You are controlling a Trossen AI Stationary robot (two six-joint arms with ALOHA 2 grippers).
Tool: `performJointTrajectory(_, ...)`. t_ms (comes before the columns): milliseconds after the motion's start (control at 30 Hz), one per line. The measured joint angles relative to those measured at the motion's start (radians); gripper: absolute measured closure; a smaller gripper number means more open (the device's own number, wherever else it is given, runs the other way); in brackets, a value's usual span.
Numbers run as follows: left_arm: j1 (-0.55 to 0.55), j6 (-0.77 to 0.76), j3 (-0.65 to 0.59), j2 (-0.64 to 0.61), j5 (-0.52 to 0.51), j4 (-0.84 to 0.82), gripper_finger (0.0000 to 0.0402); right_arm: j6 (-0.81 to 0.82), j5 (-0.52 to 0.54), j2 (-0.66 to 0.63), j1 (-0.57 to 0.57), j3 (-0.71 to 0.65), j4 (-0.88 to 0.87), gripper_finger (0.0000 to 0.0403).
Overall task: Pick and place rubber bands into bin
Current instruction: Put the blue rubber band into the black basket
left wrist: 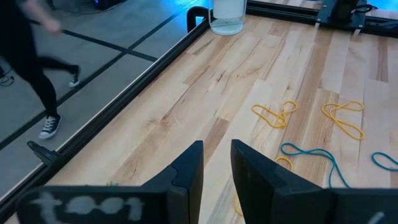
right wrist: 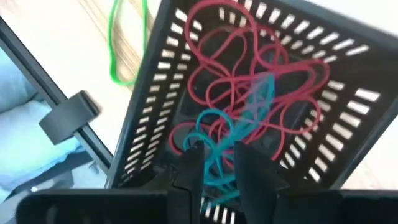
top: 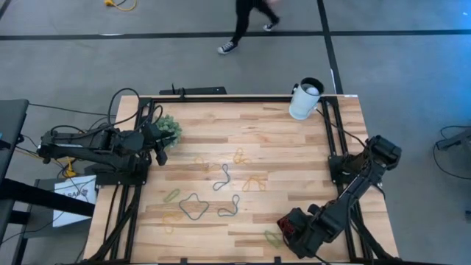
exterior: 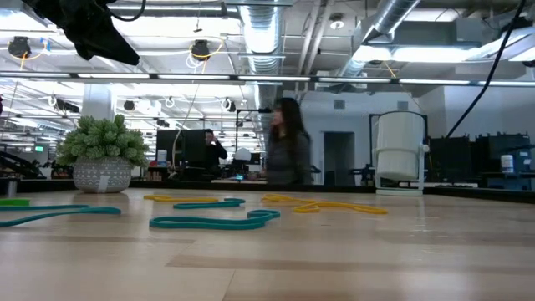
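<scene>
Your right gripper [right wrist: 214, 163] sits low center, fingers slightly apart right over the bin [right wrist: 348, 118], red and teal rubber bands [right wrist: 249, 93] piled inside. Further out, your left gripper [top: 158, 143] waits upper left, fingers apart.

Probably an open-plan office or lab (exposed ceiling ducts [exterior: 393, 21], desk monitors [exterior: 180, 146] behind)

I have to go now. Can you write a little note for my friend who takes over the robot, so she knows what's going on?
Right gripper: over the bin, fingers apart, nothing held.
Left gripper: waiting at the table's left edge by the plant, holding nothing.
Done: red and teal rubber bands lie in the bin.
Left: loose bands mid-table and a green band near the bin.
</scene>
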Motion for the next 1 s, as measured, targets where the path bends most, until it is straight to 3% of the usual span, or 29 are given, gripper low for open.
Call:
performJointTrajectory(267, 0.000, 0.000, 0.000, 0.000, 0.000, 0.000, 0.0329, -0.003, -0.156, 0.000, -0.022, 0.000, 0.007, 0.0319)
performJointTrajectory(433, 0.000, -0.015, 0.000, 0.000, 0.020, 0.000, 0.0329, -0.029, -0.151, 0.000, -0.031, 0.000, 0.021, 0.0319)
performJointTrajectory(533, 0.000, -0.027, 0.000, 0.015, 0.090, 0.001, 0.0329, -0.085, -0.077, -0.023, -0.034, 0.001, 0.020, 0.0319)
performJointTrajectory(667, -0.001, -0.024, 0.000, 0.060, 0.233, 0.020, 0.0329, -0.272, 0.165, -0.105, -0.028, 0.037, 0.019, 0.0319)
performJointTrajectory(867, -0.047, -0.024, 0.000, 0.181, 0.328, 0.126, 0.0329, -0.811, 0.813, -0.252, 0.010, 0.071, 0.073, 0.0319)
performJointTrajectory(1000, -0.105, -0.024, 0.000, 0.309, 0.324, 0.220, 0.0329, -0.936, 1.153, -0.299, 0.000, 0.071, 0.067, 0.0319)
